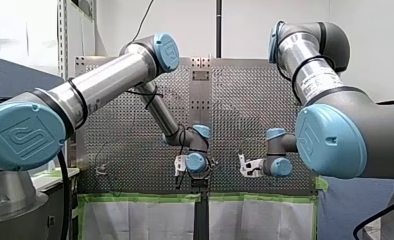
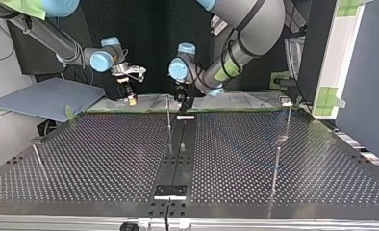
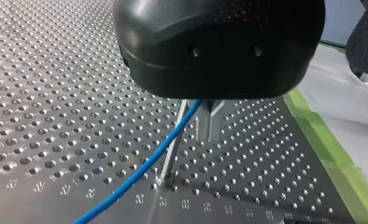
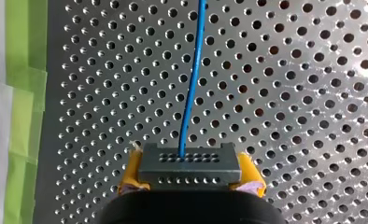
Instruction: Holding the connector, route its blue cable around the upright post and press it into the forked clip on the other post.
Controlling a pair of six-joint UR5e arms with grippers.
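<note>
Right gripper [image 4: 190, 172]: yellow pads clamped on either side of the grey connector [image 4: 189, 165]; the connector sits square across the pads, with its rows of small holes facing the camera.

Cable [image 4: 191, 88]: blue; leaves the top face of the connector and runs ahead of my right gripper over the perforated table [image 4: 313, 93], with a gentle bend on the way; green tape [image 4: 25, 93] lines the table edge beside it.

Left gripper [image 3: 210, 137]: black body; the metal fingers stand together with only a thin seam between them. In the left wrist view the cable comes out from under the body just beside the fingers; I cannot tell whether they pinch it. From there it slants down and away across the table.

Post [image 3: 173, 149]: thin, metal, upright, set in the table under my left gripper; the cable crosses in front of it near its top; contact not clear.

Top view: both grippers hang over the far edge of the table, my right at the view's left, my left near the middle just beside the post; they are apart. Two more rods [image 2: 275, 168] stand at the view's right; the farther one has a small fitting on top, too small to tell its shape. The cable is not discernible in this view.
</note>
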